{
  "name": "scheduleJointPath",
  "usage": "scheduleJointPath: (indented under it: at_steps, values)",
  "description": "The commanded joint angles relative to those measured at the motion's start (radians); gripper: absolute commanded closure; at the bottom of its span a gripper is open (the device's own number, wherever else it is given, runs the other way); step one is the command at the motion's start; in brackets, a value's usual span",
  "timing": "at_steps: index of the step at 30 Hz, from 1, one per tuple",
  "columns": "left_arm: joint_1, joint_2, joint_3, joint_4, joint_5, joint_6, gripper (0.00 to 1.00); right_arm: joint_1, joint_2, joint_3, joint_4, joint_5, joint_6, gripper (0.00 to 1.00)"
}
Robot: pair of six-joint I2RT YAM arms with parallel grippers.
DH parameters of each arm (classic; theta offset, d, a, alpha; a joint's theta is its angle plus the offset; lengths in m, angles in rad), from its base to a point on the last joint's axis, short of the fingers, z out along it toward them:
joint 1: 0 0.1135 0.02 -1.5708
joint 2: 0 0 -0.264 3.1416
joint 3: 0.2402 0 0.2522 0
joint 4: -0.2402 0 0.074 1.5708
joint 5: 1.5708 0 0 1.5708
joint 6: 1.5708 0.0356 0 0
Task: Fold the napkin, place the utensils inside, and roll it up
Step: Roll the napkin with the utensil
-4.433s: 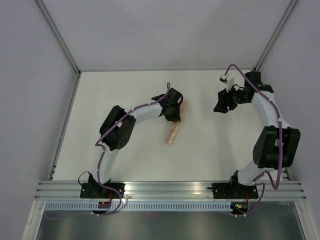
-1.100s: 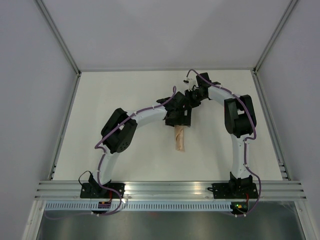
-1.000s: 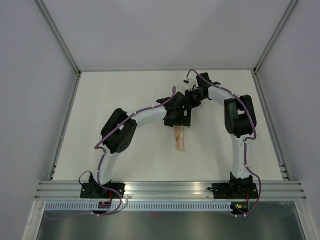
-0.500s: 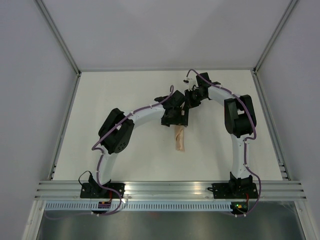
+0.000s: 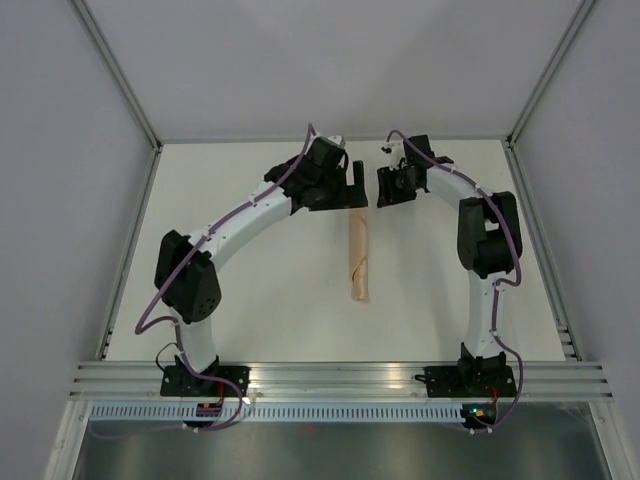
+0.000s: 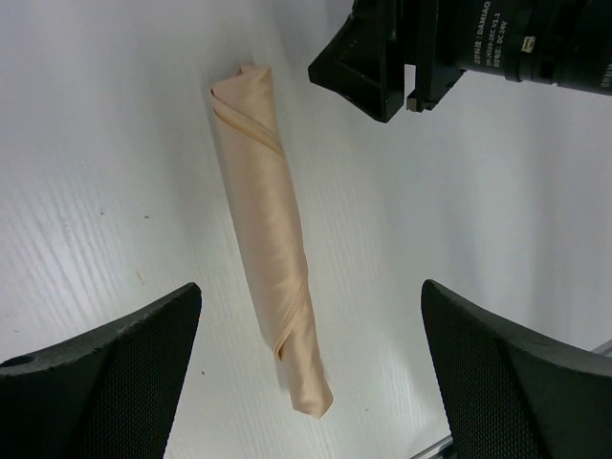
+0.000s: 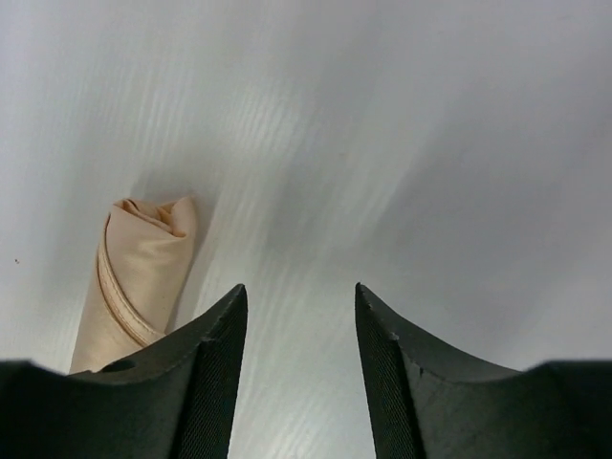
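Note:
The napkin (image 5: 358, 257) lies on the white table as a tight peach-orange roll, running near to far. Both ends show in the left wrist view, where the napkin (image 6: 269, 214) lies flat with nothing touching it. The utensils are hidden. My left gripper (image 5: 355, 188) hovers above the roll's far end, wide open and empty (image 6: 311, 292). My right gripper (image 5: 386, 188) is just right of that end, open and empty (image 7: 298, 287). Its far-end folds, the napkin (image 7: 140, 274), sit left of the right gripper's left finger.
The white table (image 5: 250, 300) has a metal frame rail (image 5: 130, 250) along its left side and grey walls behind. The two grippers face each other a short way apart at the far middle. The right gripper's housing (image 6: 402, 57) shows in the left wrist view.
The left arm has lifted off the roll and swung toward the far side. The right gripper has opened and drawn slightly right. The whole roll now shows, lying free.

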Motion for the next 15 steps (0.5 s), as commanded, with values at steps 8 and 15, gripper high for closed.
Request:
scheduleJointPath:
  at_steps: [8, 15]
  values:
    - [0.039, -0.418, -0.096, -0.003, 0.019, 0.131, 0.00, -0.176, -0.483, -0.049, -0.042, -0.023, 0.012, 0.28]
    - [0.039, -0.687, -0.344, 0.058, -0.019, 0.145, 0.00, -0.299, -0.893, -0.260, -0.030, 0.062, -0.054, 0.06]
